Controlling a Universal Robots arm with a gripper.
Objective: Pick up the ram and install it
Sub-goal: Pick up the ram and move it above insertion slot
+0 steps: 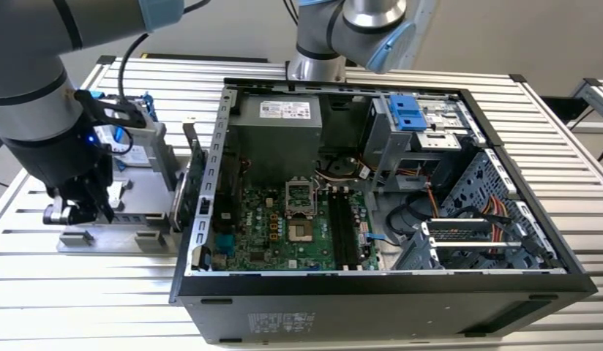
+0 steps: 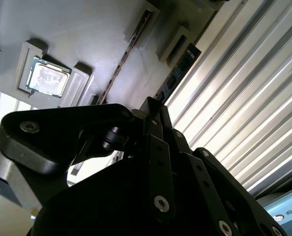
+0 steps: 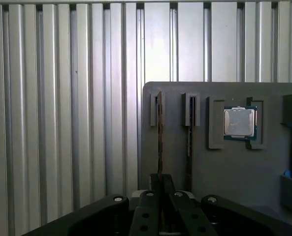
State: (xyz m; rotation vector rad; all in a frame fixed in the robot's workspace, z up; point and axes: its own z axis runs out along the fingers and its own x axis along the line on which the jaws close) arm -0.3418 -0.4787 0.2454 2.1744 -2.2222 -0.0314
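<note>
You have the open computer case (image 1: 380,289) lying on the slatted table (image 1: 77,300). On the exterior view's left, the arm (image 1: 33,95) reaches down over a grey tray (image 1: 111,238), with the gripper (image 1: 75,212) low at it. The first wrist view gives you the ram (image 3: 159,140) edge-on, lifted out of the slot nearest the tray's edge. Its long axis runs parallel to the slats, pointing straight away from the fingers (image 3: 155,189), which look pinched onto its near end. The second wrist view shows the ram (image 2: 179,71) by its dark flat side. A second stick (image 3: 190,132) stands in the neighbouring slot, with a processor chip (image 3: 240,122) beside it.
</note>
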